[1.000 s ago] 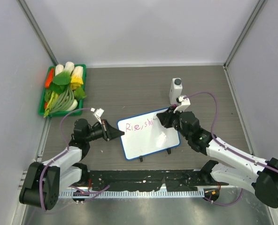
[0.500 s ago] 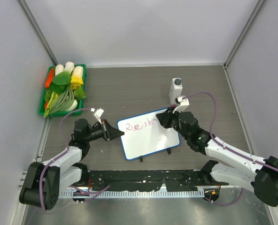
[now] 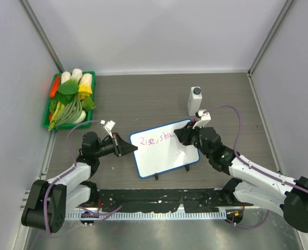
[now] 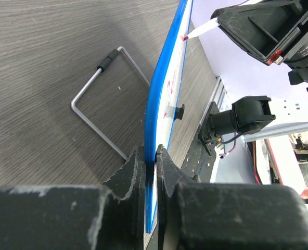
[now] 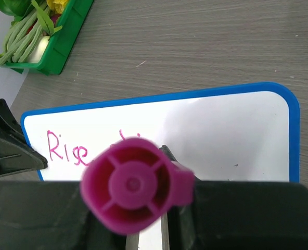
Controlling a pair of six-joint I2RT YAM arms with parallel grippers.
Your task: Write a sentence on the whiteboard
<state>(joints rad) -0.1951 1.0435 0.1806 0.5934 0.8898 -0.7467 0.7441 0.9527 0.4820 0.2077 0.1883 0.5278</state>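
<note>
I am looking at the small flat white whiteboard with a thin blue rim (image 3: 167, 152), which is sitting in the lower middle of the top view on the grey wood-grain table (image 3: 143, 99). The left gripper (image 3: 132, 149) is pinching the rim at the left edge of the board, with its jaws closed down to just the thickness of the rim. The right gripper (image 3: 185, 134) is clamping a thick pink plastic marker (image 5: 133, 185). The marker's back end is facing the wrist camera, and its tip is touching the board near the upper middle.

The pink handwritten sentence (image 3: 151, 139) is running along the upper left of the board. It is reading about "Rise, shi", so I am judging that most of the words are not yet written.

The board is looking thin, stiff, light and smooth to me. I am expecting it to slide or tip under the pressure of the pen unless it is held. The rim is the right place for the hold, away from the wet ink, which is likely to smear. The round marker may be twisting between the fingers if I am pressing too hard.
</note>
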